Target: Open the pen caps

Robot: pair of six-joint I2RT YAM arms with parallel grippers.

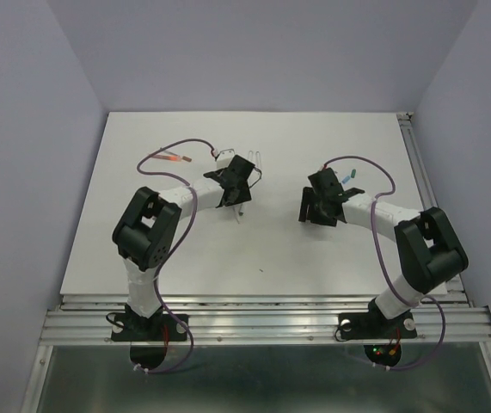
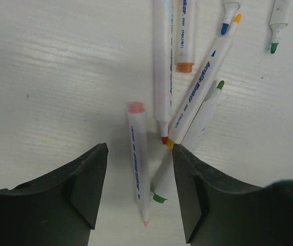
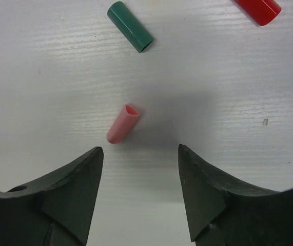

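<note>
Two spread hands, left hand (image 2: 140,151) over pink pen (image 2: 138,159), right hand (image 3: 140,152) over pink cap (image 3: 122,124)

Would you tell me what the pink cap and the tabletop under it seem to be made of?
Pink cap: likely moulded plastic, matte; even colour, thin hollow wall. Tabletop: probably white-painted or laminated wood, with faint grain lines showing.
</note>
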